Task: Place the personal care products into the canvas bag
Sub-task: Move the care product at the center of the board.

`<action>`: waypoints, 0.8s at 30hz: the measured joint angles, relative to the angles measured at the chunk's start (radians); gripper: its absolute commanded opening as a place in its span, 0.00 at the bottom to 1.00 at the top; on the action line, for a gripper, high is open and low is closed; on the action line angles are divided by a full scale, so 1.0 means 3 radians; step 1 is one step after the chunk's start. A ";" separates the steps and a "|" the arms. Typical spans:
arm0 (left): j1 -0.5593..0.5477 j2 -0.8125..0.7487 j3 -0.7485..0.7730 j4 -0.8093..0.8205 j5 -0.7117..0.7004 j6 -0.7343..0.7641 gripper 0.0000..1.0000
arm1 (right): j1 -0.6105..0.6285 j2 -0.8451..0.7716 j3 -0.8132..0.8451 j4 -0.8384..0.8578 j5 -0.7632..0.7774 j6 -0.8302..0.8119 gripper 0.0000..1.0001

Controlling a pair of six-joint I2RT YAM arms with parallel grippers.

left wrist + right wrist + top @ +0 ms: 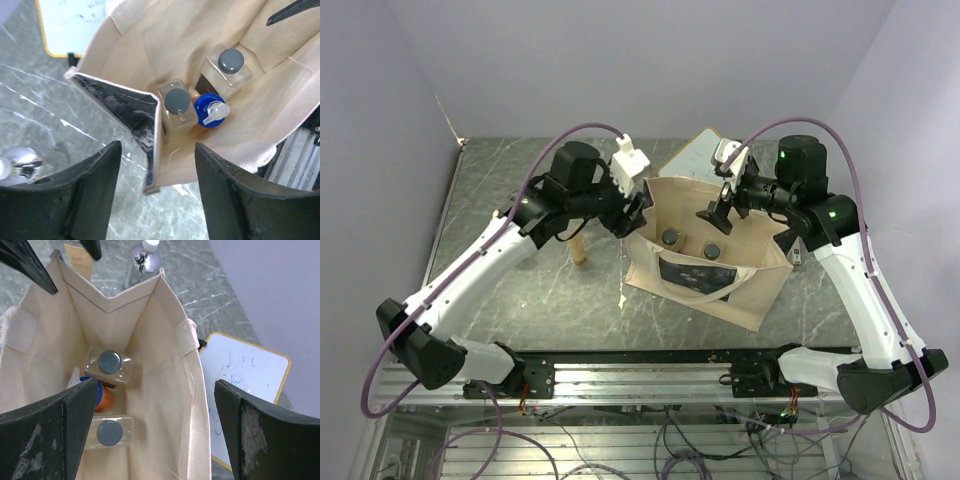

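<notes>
Lilac walls close in a grey marbled surface (500, 200), and the bag (760, 285) stands at its middle with its mouth wide open and upward, which lets things be dropped straight in from above. The dark print faces the near side. A white board (692, 158) lies just beyond its far side. The left gripper (156, 145) hangs over the bag's left end with its fingers spread and nothing between them. I judge this a pose fit for letting a product fall inside, not for carrying one. The right gripper (155, 385) hovers above the middle of the mouth, toward its far side, spread as wide as it goes and also empty. It touches nothing, so it is probably waiting or guarding the opening. Inside the bag are three products: two clear bottles (180, 107) with grey caps, both upright, and one orange bottle (210, 110) with a blue cap tucked between them, the close walls keeping all three on end. Outside, left of the bag, two more stand on the surface: one silver bottle (145, 257) and one tan tube (580, 248), both within the left arm's reach. A small pale scrap (622, 298) near the bag's near left corner is too small to name. So three are in and at least two are left.
</notes>
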 measured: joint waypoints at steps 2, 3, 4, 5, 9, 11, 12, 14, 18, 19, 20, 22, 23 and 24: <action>0.0071 -0.0100 0.0027 -0.0024 0.0005 0.0025 0.75 | 0.0000 0.0014 0.0027 0.0020 -0.0042 0.0011 1.00; 0.0125 -0.0165 0.0031 -0.0032 0.0008 0.0031 0.76 | 0.0000 0.0019 0.0033 0.0043 -0.0070 0.0028 1.00; 0.0209 -0.0253 0.0032 -0.0043 0.0006 0.0037 0.76 | 0.0000 0.0022 0.0034 0.0071 -0.0100 0.0057 1.00; 0.0273 -0.0319 0.0032 -0.0050 0.0006 0.0041 0.76 | 0.0000 0.0022 0.0034 0.0088 -0.0121 0.0080 1.00; 0.0600 -0.0618 0.0032 -0.0070 -0.0090 0.0038 0.78 | 0.0000 0.0022 0.0045 0.0158 -0.0183 0.0202 1.00; 0.0778 -0.0734 0.0032 -0.0083 -0.0220 0.0033 0.79 | -0.0001 0.0024 0.0072 0.0170 -0.0198 0.0278 1.00; 0.0863 -0.0777 0.0032 -0.0088 -0.0298 0.0025 0.80 | -0.0004 0.0025 0.0095 0.0182 -0.0207 0.0317 1.00; 0.1024 -0.0830 0.0032 -0.0102 -0.0463 0.0001 0.80 | -0.0009 0.0025 0.0125 0.0203 -0.0220 0.0381 1.00; 0.1349 -0.0847 0.0032 -0.0164 -0.0745 -0.0057 0.81 | -0.0031 0.0025 0.0183 0.0233 -0.0229 0.0479 1.00; 0.1442 -0.0837 0.0032 -0.0197 -0.0804 -0.0066 0.81 | -0.0036 0.0025 0.0196 0.0233 -0.0229 0.0502 1.00; 0.1534 -0.0823 0.0032 -0.0237 -0.0852 -0.0074 0.80 | -0.0039 0.0024 0.0203 0.0234 -0.0229 0.0514 1.00; 0.1695 -0.0787 0.0029 -0.0309 -0.0916 -0.0075 0.80 | -0.0041 0.0017 0.0205 0.0242 -0.0228 0.0533 1.00; 0.1770 -0.0768 0.0019 -0.0331 -0.0926 -0.0074 0.80 | -0.0041 0.0014 0.0205 0.0243 -0.0224 0.0538 1.00; 0.1868 -0.0743 -0.0005 -0.0354 -0.0928 -0.0071 0.80 | -0.0041 0.0011 0.0205 0.0244 -0.0219 0.0540 1.00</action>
